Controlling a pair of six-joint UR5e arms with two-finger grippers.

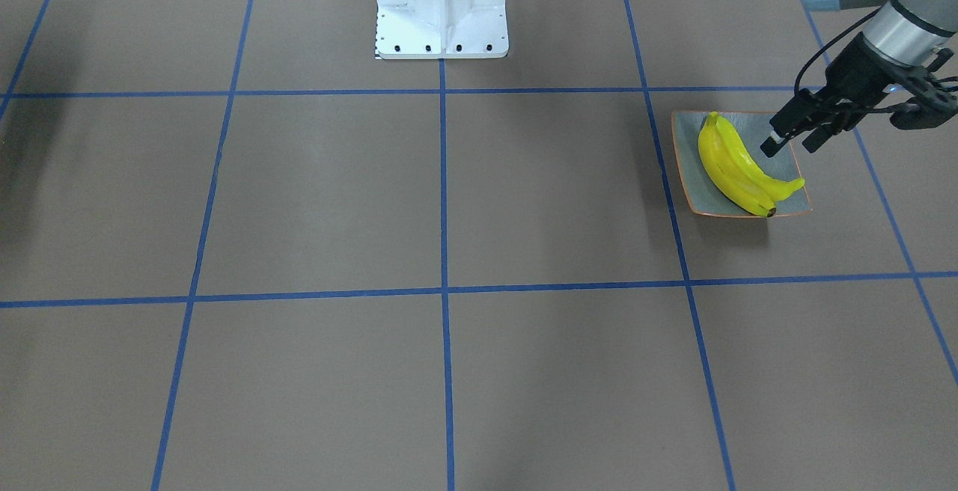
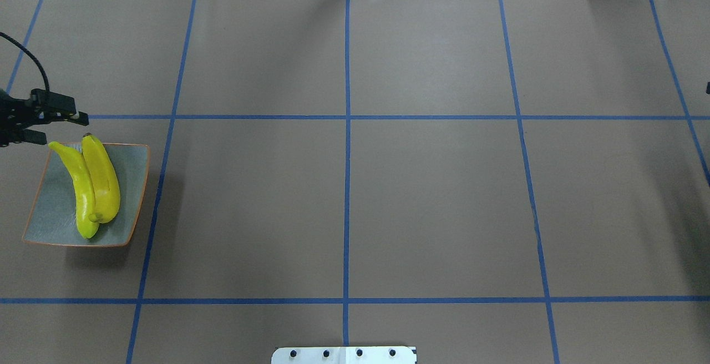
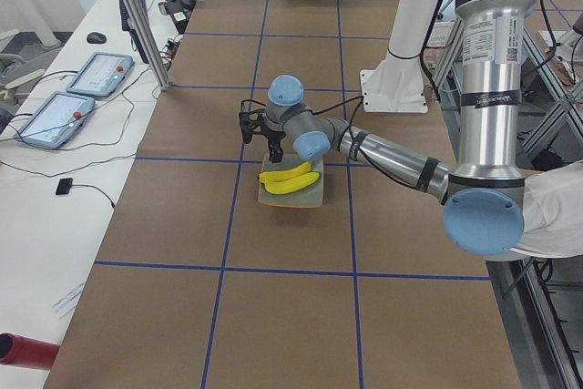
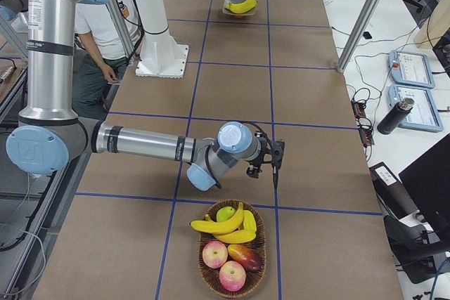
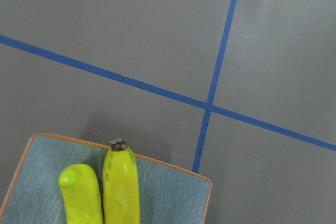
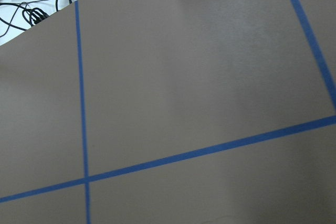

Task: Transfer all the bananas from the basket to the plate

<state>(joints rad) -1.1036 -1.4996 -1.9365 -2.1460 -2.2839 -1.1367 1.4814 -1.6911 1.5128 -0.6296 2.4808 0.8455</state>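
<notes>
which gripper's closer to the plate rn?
Left. The left gripper hovers at the plate's edge; the right gripper is at the table's opposite end, by the basket.

bananas (image 2: 97,186) mid plate (image 2: 133,186), bare strips either side, left end effector (image 2: 62,129) near far rim

A brown desk (image 2: 432,197) is lying under a grid of blue tape lines (image 2: 347,186). Two red apples (image 4: 215,253), a mango (image 4: 246,256) and a small green fruit (image 4: 225,213) are sitting together near one end of it. On the white side desks (image 3: 55,225), two teach pendants (image 3: 100,75), a computer mouse (image 3: 97,37), a dark bottle (image 4: 392,116) and a red cylinder (image 3: 23,351) are resting, with cables trailing among them. A person (image 4: 105,40) is standing beside the brown desk.
</notes>
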